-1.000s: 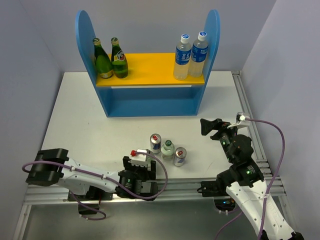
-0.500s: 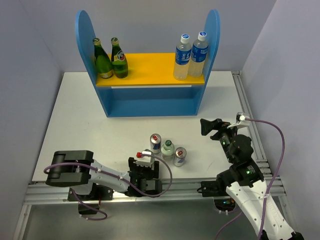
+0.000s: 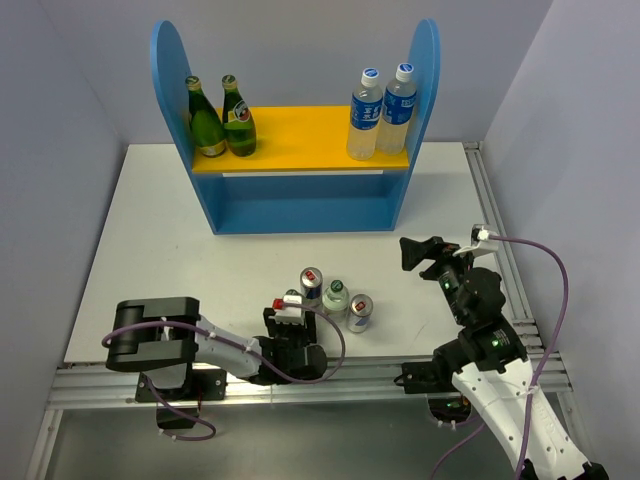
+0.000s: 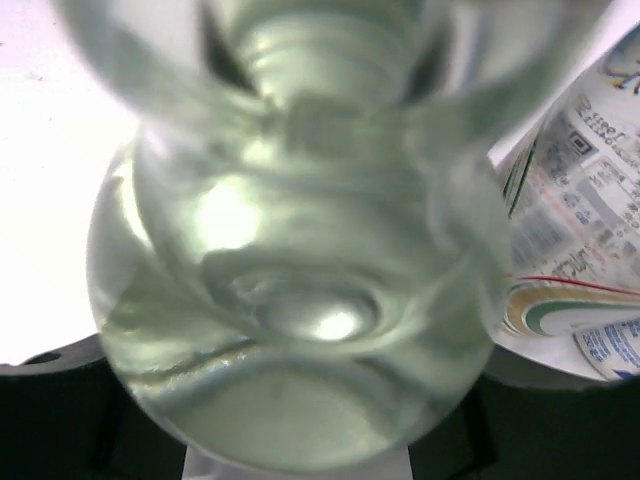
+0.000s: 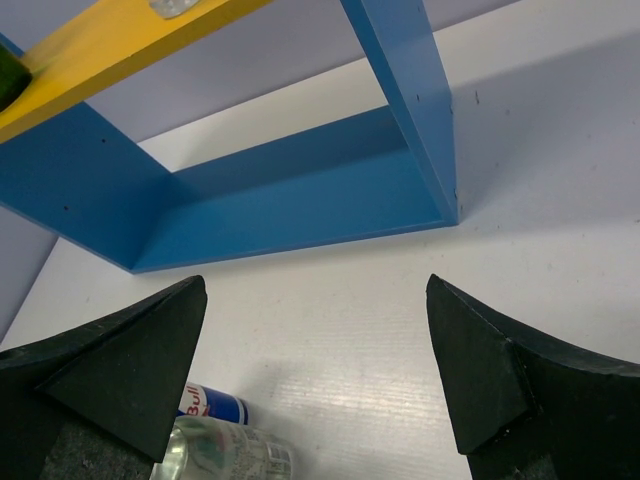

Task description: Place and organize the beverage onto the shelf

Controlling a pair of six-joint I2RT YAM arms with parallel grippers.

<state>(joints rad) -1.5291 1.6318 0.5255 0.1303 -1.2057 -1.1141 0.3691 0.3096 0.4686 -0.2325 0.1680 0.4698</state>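
Note:
The blue shelf stands at the back; two dark green glass bottles sit at the left end of its yellow upper board. On the table in front are a can, a short clear bottle and a second can. My left gripper lies low just left of them, shut on another short clear bottle. That bottle fills the left wrist view, with a can to its right. My right gripper hovers open to the right, holding nothing.
Two taller clear plastic bottles with blue caps stand at the right end of the upper board. The right wrist view shows the shelf's lower level, with a can and a clear bottle at the lower left.
My left gripper has slid right and forward to the group of drinks and narrowed around the leftmost short clear bottle. The right arm has not moved.

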